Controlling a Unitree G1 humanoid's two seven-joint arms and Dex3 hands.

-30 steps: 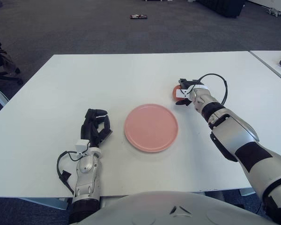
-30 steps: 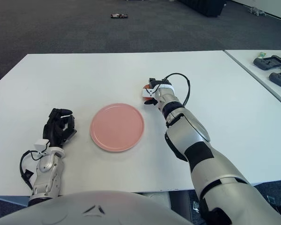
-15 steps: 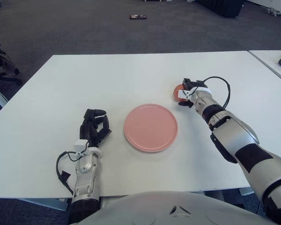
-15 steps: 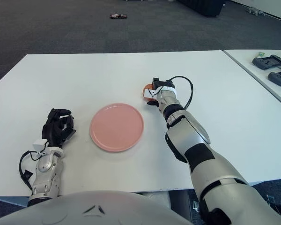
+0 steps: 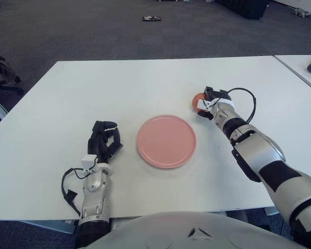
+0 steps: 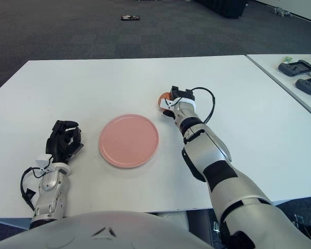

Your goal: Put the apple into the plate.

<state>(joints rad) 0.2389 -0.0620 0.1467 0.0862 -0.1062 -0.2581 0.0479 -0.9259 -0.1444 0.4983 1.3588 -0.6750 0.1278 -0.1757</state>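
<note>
item: apple (image 5: pixel 197 97), right of pink plate (image 5: pixel 166 141), enclosed by right hand (image 5: pixel 208 101) for lifting, grip firmness unclear; left hand (image 5: pixel 103 143) curled, idle left of plate.

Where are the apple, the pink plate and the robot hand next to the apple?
apple (image 5: pixel 196 98), left eye view, the red side showing.
pink plate (image 5: pixel 166 141), left eye view, its bare middle.
right robot hand (image 5: pixel 208 101), left eye view, middle of the hand.

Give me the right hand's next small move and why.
Probably close the fingers on the apple and lift. The right hand is at the apple, which sits on the table right of the empty pink plate; a firm grasp isn't visible. The left hand shows left of the plate.
</note>
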